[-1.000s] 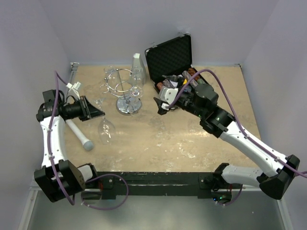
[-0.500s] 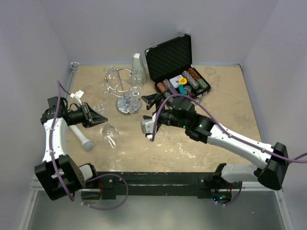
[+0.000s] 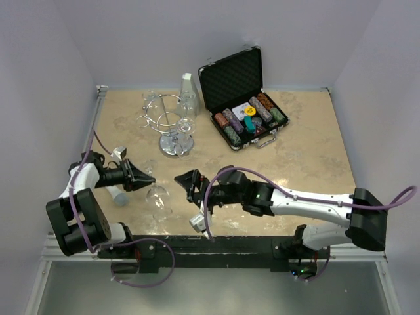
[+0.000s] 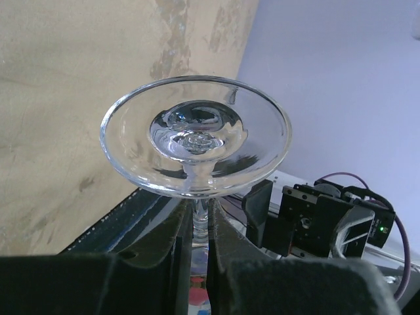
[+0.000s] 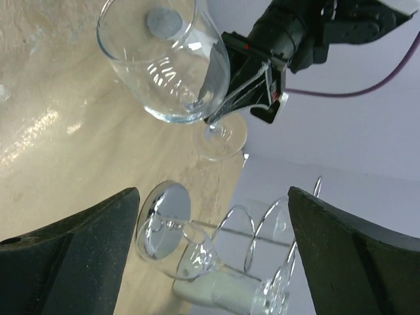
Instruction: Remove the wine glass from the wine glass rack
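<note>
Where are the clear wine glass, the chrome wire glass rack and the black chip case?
clear wine glass (image 4: 195, 134): left wrist view, round foot.
chrome wire glass rack (image 3: 175, 148): top external view, mirrored base.
black chip case (image 3: 231, 73): top external view, open lid.

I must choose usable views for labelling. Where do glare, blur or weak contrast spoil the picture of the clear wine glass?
Top external view: the clear wine glass nearly fades into the beige table. Left wrist view: its foot is sharp, but the left gripper is a dark blur. Right wrist view: white reflections streak the bowl; the right gripper is an unfocused black shape.
</note>
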